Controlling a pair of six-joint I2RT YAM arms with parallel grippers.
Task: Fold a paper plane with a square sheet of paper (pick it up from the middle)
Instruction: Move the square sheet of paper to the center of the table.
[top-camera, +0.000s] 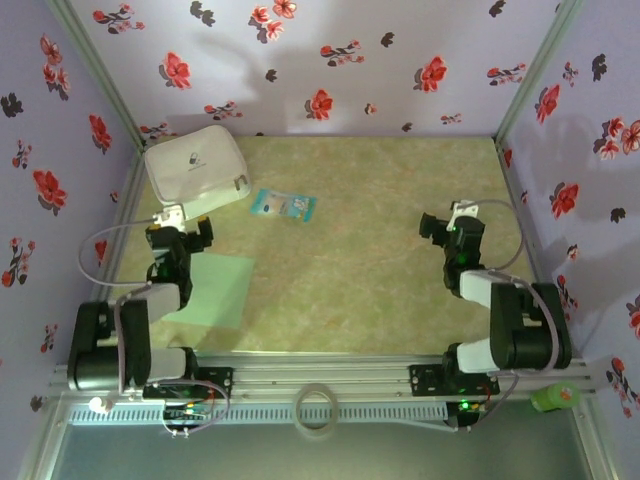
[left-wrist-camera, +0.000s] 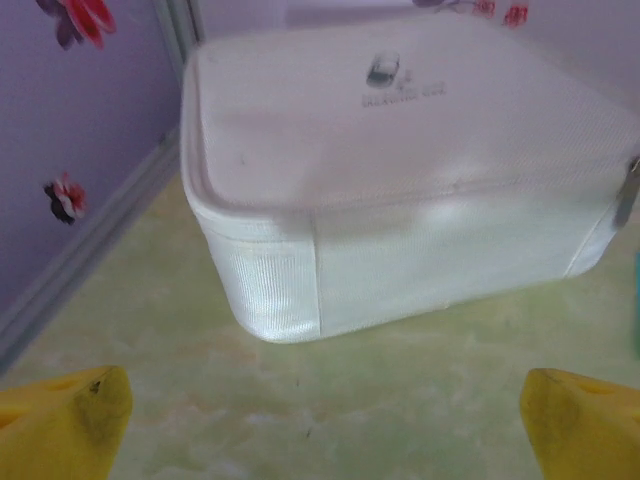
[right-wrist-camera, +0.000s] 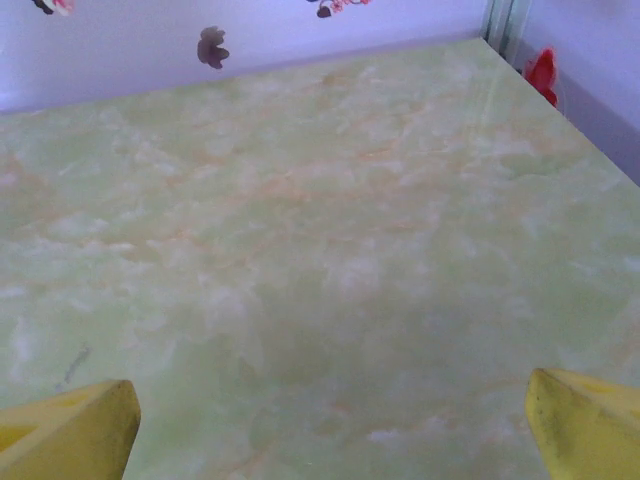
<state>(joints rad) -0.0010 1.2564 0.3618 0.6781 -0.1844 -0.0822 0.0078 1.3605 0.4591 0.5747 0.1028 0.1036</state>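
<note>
**Square sheet of paper (top-camera: 218, 290), thin, plain, pale mint-green: flat on surface, both claws open and empty**

We find the square sheet of paper lying flat and unfolded on the marbled pale green surface (top-camera: 370, 260), at the near left. Its left part is covered by the left arm's forearm. We cannot tell whether the arm touches it.

We note the left claw (top-camera: 182, 232) past the sheet's far edge, between the sheet and the white zipped fabric pouch (top-camera: 195, 168). In the left wrist view, the left claw (left-wrist-camera: 325, 430) has its yellow fingertips (left-wrist-camera: 65, 420) spread wide with nothing between them. The pouch (left-wrist-camera: 400, 180) stands close ahead, apart from the tips.

We record a small blue-and-white packet (top-camera: 283, 205) just right of the pouch, clear of the sheet.

The right claw (top-camera: 450, 228) is over the right half of the surface, well apart from the sheet. In the right wrist view, the right claw (right-wrist-camera: 325, 430) has its jaws fully parted above bare surface and holds nothing.
</note>
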